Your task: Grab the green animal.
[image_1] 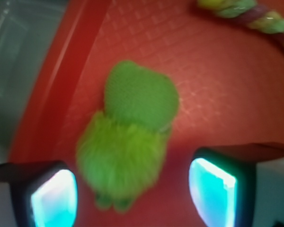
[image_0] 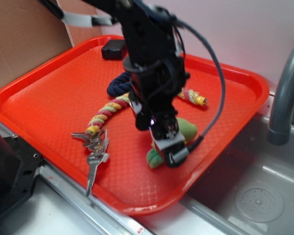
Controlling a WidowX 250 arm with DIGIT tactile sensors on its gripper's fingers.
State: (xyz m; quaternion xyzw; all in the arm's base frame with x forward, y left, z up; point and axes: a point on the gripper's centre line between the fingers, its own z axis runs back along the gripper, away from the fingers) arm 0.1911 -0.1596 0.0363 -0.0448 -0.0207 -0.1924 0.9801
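The green animal (image_1: pixel 132 127) lies on the red tray (image_1: pixel 217 80), a smooth olive-green part above a fuzzy yellow-green tuft. In the exterior view it (image_0: pixel 187 128) is partly hidden behind my arm near the tray's front right edge. My gripper (image_1: pixel 132 194) is open just above it, one pad (image_1: pixel 52 198) on each side of the fuzzy end, with gaps between pads and toy. In the exterior view my gripper (image_0: pixel 169 147) points down over the toy.
A multicoloured twisted rope (image_0: pixel 105 115) and a navy rope (image_0: pixel 120 85) lie mid-tray. Keys (image_0: pixel 94 147) lie at the front left. A black box (image_0: pixel 112 49) sits at the tray's back. A sink (image_0: pixel 250 196) and grey faucet (image_0: pixel 284 93) are to the right.
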